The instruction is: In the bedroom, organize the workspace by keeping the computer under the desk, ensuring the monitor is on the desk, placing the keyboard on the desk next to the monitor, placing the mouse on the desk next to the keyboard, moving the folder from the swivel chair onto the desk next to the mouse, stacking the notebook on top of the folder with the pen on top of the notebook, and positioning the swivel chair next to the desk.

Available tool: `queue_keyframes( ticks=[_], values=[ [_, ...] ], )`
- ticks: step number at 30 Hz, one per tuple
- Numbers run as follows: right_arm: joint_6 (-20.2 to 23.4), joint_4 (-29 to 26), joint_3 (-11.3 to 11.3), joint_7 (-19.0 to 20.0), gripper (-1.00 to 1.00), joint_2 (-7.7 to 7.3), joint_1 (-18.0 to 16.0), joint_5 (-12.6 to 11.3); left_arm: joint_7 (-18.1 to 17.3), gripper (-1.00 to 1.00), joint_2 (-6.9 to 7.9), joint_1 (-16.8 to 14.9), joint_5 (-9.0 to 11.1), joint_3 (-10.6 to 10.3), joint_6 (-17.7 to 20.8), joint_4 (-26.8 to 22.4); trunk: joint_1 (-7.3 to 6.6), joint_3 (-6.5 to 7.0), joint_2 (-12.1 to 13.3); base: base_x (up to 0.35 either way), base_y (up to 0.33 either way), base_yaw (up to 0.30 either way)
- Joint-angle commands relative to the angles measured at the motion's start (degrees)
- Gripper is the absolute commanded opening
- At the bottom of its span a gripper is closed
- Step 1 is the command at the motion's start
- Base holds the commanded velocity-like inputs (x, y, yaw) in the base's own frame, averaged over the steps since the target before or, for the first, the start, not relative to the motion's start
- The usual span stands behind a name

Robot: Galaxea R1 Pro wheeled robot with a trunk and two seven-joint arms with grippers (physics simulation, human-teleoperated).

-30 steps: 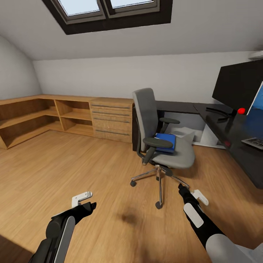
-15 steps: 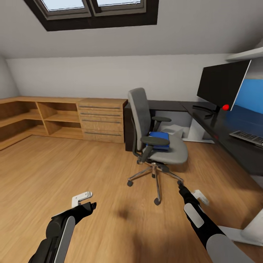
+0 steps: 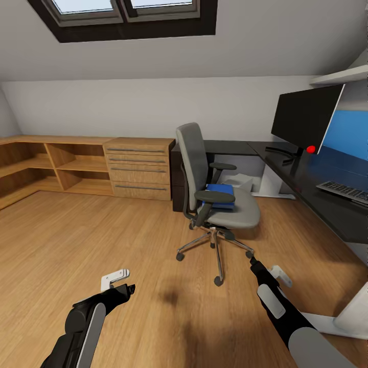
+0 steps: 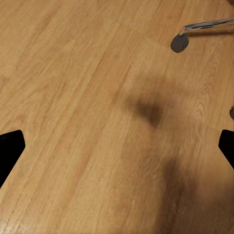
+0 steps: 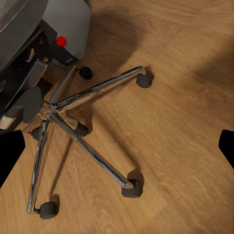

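Chair [image 3: 217,197]: stands on the wood floor [image 3: 102,240] ahead of the robot, turned with its backrest toward the wooden chest [image 3: 138,168] and its seat toward the desk [image 3: 306,184]; apart from the desk edge. In the right wrist view its metal star base [image 5: 80,126] spreads over the floor with dark casters at the leg ends.
Folder [image 3: 219,196]: bright blue, lies flat on the chair seat, between the 2 armrests.
Desk: black top running along the right side and turning along the far wall behind the chair; a white leg [image 3: 271,181] under the corner.
Monitor [image 3: 305,118]: upright on the desk near its corner, black screen, red dot at the lower corner.
Keyboard [image 3: 345,191]: flat on the desk, on the near side of the monitor, partly cut off by the picture edge.
Computer [image 5: 68,29]: grey case with a red light low on its front, on the floor beyond the chair base in the right wrist view; in the head view a pale box [image 3: 243,181] sits under the desk behind the seat.
Left gripper [image 3: 122,283]: low over bare floor, well short of the chair; the left wrist view shows its dark fingertips [image 4: 9,148] set wide apart with nothing between them.
Right gripper [image 3: 263,268]: over the floor just before the chair base; dark fingertips [image 5: 9,151] spread wide, holding nothing.
Skylight [image 3: 128,15]: dark-framed, in the sloped ceiling above.
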Motion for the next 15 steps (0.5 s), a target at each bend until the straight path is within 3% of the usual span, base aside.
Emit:
queue_keyframes(
  ticks=[1, 15],
  values=[
    [-0.41, -0.03, 0.48, -0.30, 1.00, -0.09, -0.03, -0.59, 0.42, 1.00, -0.04, -0.03, 0.62, 0.07, 0.21, -0.06, -0.01, -0.06, -0.03, 0.000, 0.000, -0.175],
    [-0.41, 0.02, 0.48, -0.28, 1.00, -0.09, -0.04, -0.62, 0.57, 1.00, -0.04, -0.03, 0.64, 0.16, 0.18, -0.06, -0.01, -0.06, -0.03, 0.000, 0.000, -0.242]
  ],
)
